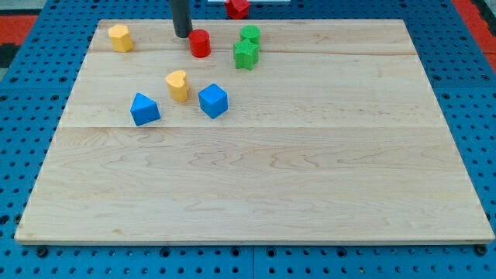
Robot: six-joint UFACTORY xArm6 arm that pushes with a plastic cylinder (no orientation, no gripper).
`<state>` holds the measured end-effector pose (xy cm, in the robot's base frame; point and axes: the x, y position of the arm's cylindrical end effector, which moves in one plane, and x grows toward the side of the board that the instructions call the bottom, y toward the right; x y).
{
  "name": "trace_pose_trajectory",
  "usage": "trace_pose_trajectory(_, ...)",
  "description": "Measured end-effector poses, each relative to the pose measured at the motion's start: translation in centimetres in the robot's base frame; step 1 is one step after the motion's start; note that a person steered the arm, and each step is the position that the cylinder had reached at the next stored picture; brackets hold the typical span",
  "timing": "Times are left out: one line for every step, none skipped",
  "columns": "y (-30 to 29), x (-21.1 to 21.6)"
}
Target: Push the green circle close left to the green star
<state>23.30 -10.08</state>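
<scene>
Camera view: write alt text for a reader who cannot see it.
My tip sits just left of a red block near the wooden board's top edge, with two green blocks touching to the right. Yellow and blue blocks lie lower left.

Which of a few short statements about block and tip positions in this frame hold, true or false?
1. My tip sits just to the view's left of the red block. True.
2. The green circle lies at the view's bottom edge of the board. False: it is near the view's top, right behind the green star.
3. Two blue blocks are on the board. True: blue triangular block and blue cube.
4. The yellow heart touches the green star. False: they are well apart.
</scene>
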Motion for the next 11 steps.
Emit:
trace_pose_trajectory(6.1,2.8)
trace_pose_trajectory(12.4,3.8)
trace_pose_trajectory(15.7,4.2)
trace_pose_trajectory(16.7,7.1)
trace_pose_trajectory(19.3,5.5)
trace_pose_trajectory(21.0,0.1)
trace_pose_trajectory(14.1,-4.0)
trace_pose_trajectory(10.7,-2.7)
trace_pose_trajectory(11.0,0.8)
trace_pose_trajectory(11.2,4.8)
trace_pose_trajectory(11.3,8.2)
